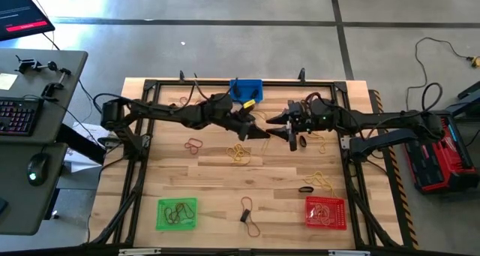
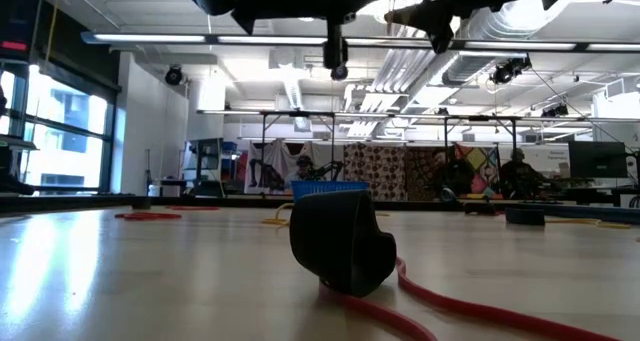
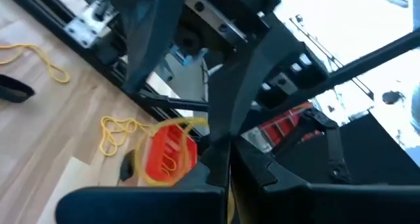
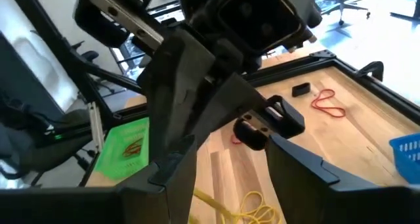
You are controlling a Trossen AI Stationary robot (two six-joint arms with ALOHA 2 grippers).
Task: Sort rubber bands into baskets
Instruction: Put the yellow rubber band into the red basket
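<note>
Three baskets sit on the desk [image 1: 217, 181]: the blue basket [image 1: 247, 89] at the far edge in the middle, the green basket [image 1: 177, 214] near left and the red basket [image 1: 325, 212] near right, the last two already with bands in them. Loose rubber bands lie scattered across the wood: a yellow tangle [image 1: 239, 153] just near of centre, a reddish loop [image 1: 194, 144] to its left, more yellow bands [image 1: 319, 181] with a black band [image 1: 305, 189] near the red basket, and a dark and brown pair [image 1: 247, 217] at the near edge.

Both arms meet above the middle of the desk. The left end effector [image 1: 260, 133] is clenched; a thin yellow strand shows at its tips in its wrist view, but whether it is actually pinched there I cannot tell. The right end effector [image 1: 292, 136] hangs just to its right with its fingers part open and nothing between them.

The yellow tangle lies directly near of the left end effector, almost beneath it, and near and left of the right one. The tangle's long axis runs roughly left to right. The left arm looks slightly closer, yet only the right end effector is ready to close on something; it would likely need to stay up and close on the yellow strand at the left one's tips.
</note>
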